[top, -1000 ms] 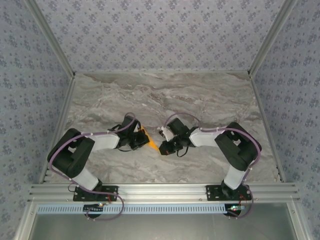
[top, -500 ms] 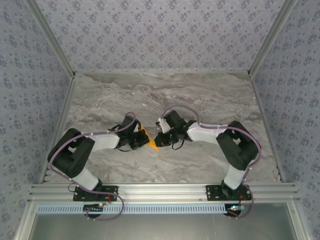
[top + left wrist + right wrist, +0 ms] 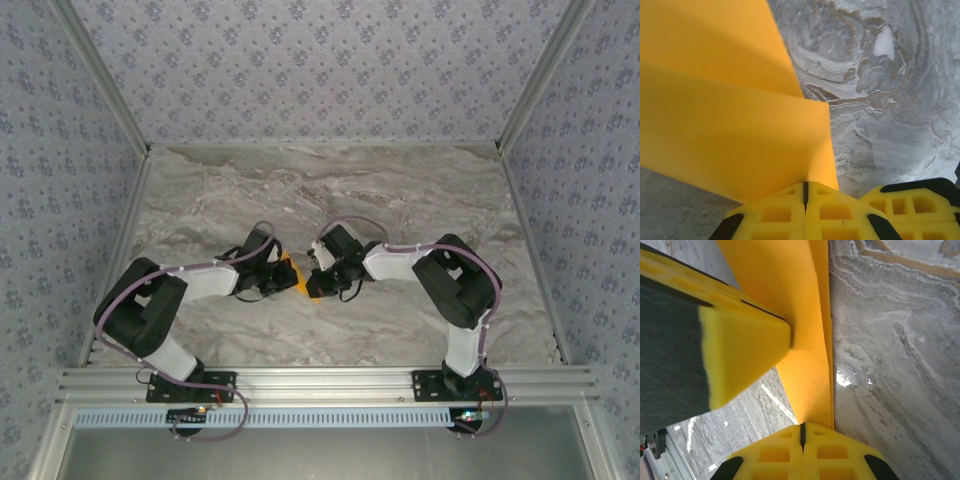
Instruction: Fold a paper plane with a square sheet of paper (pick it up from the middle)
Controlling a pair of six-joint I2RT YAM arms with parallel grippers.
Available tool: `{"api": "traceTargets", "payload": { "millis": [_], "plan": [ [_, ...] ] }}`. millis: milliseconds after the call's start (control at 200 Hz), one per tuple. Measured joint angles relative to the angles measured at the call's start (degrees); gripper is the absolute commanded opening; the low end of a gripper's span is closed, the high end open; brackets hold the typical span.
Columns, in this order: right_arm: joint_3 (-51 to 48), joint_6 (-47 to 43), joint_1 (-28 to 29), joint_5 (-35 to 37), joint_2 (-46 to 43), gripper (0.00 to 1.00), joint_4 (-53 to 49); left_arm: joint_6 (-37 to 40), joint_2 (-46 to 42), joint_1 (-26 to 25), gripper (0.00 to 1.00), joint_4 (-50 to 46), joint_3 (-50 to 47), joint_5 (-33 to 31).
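Over marble table [image 3: 400, 200], both elbows bent, left hand [image 3: 805, 192] and right hand [image 3: 801, 432] pinch orange paper [image 3: 715, 100].

Your orange paper [image 3: 298, 277] sits just off the table's [image 3: 420, 200] middle, toward 7 o'clock, folded into layers. In the left wrist view, the paper [image 3: 725, 100] fills 9 to 12 o'clock, with one flap overlapping another. In the right wrist view, the paper [image 3: 807, 315] narrows from 12 toward 6 o'clock, its edges stacked at 3 o'clock.
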Motion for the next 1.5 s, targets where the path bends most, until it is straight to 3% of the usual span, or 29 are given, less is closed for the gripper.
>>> {"api": "traceTargets", "payload": {
  "millis": [370,1069,1499],
  "plan": [
    [-0.39,-0.04,-0.02,0.11,-0.07,0.00,0.44,8.00,-5.86,3.23,0.16,-2.10,1.36,-3.19],
    [-0.66,-0.26,-0.07,-0.09,-0.07,0.00,0.57,12.63,1.27,6.47,0.12,2.23,0.28,-3.10],
    [-3.63,-1.36,-0.55,-0.70,-0.96,0.00,4.48,13.22,2.03,9.18,0.11,7.82,-2.91,1.07]
  ]
}}
